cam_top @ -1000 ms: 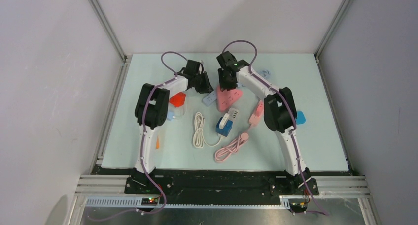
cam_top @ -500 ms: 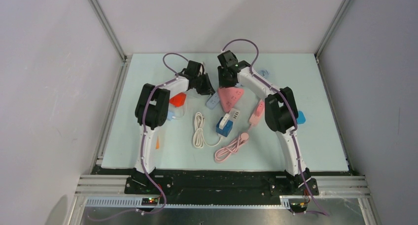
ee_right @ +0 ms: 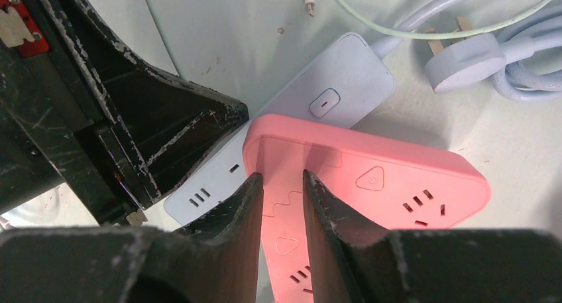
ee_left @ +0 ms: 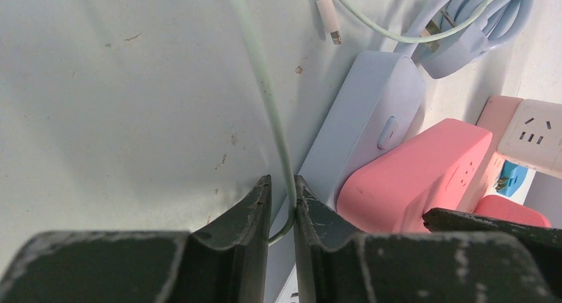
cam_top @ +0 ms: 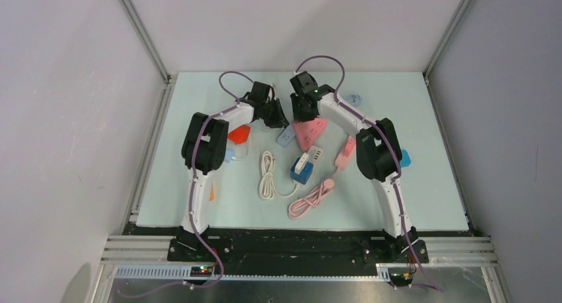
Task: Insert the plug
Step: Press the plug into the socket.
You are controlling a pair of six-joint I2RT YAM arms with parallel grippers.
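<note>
Left gripper [ee_left: 281, 183] is closed on a thin green cable [ee_left: 264, 91] running straight ahead. The small plug [ee_left: 329, 26], probably its end, lies further ahead and rightward, near the blue strip [ee_left: 361, 111]. Right gripper [ee_right: 280, 180], jaws almost closed, is over the pink strip [ee_right: 397, 177]; whether it grips, I cannot tell.

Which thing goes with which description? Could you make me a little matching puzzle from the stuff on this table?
Things:
1. triangular power strip
2. long power strip
3. thin green cable
4. cube adapter

Descriptions:
A. blue, with a white piece on top, mid-table
B. pinched in the left gripper
C. pink
D. pale blue-white

Pairs: 1-C, 2-D, 3-B, 4-A
</note>
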